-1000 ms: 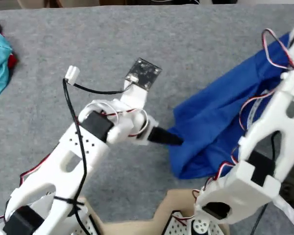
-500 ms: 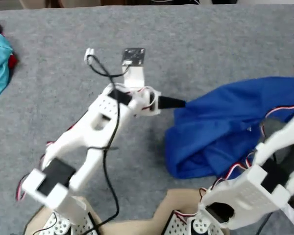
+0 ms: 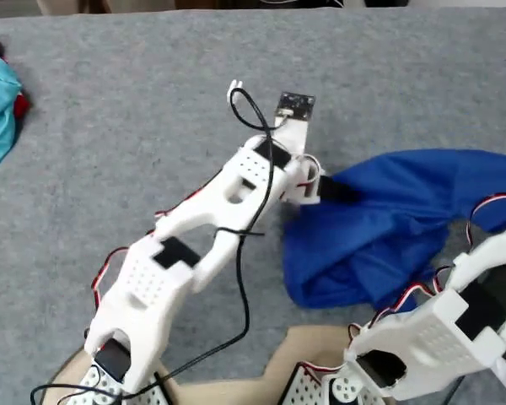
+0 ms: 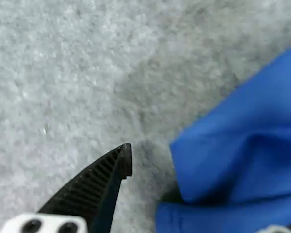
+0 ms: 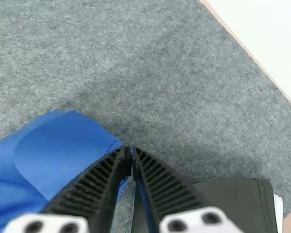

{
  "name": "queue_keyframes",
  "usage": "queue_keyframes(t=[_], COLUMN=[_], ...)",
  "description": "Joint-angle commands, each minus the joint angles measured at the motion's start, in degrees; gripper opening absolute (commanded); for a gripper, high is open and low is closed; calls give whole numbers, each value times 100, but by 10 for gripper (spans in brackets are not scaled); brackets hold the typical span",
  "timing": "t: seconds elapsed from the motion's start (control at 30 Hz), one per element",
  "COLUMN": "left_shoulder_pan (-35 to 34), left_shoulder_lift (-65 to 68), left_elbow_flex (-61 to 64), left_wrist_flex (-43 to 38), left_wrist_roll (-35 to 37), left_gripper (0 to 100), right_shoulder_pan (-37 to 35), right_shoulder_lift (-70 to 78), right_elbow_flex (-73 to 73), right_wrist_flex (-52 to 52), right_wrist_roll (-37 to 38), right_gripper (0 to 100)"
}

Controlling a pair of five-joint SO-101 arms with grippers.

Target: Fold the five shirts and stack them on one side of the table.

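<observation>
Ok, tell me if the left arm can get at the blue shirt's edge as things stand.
Probably yes. The left gripper sits open right at the blue shirt, whose edge lies just beside its finger. Around it is bare grey table, and nothing seems to block the way.

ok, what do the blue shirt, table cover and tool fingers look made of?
Blue shirt: thin matte cloth that drapes in soft folds. Probably cotton or a blend; the weave is too fine to tell.
Table cover: grey felt or low-pile carpet, matte, with fuzzy speckled fibres.
Fingers: black matte plastic by the look, ribbed on the inner faces; likely moulded or printed.
</observation>
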Motion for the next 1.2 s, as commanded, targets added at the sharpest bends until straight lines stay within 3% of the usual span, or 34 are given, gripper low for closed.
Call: queue_keyframes(t=[0.0, 0.27, 0.4, 0.6, 0.77, 1.17], left_shoulder_pan=[79, 88, 325, 299, 97, 237], left_shoulder_lift=[233, 259, 321, 426, 954, 1481], left_elbow_flex=[-1090, -2963, -3543, -3481, -3534, -3534], left_wrist_flex=[782, 3191, 3921, 3886, 3402, 3341], left_wrist_roll=[-440, -1697, -2470, -2760, -2760, -2927], left_gripper=[550, 549, 543, 335, 195, 210], right_shoulder_pan=[127, 127, 110, 119, 101, 84], right_shoulder_lift=[-75, -66, -40, -57, -66, -48], right_elbow_flex=[-312, -312, -303, -303, -303, -303], right_wrist_flex=[18, 26, 26, 26, 26, 220], right_wrist_roll=[44, 237, 237, 237, 237, 237], right_gripper=[5, 5, 5, 5, 5, 5])
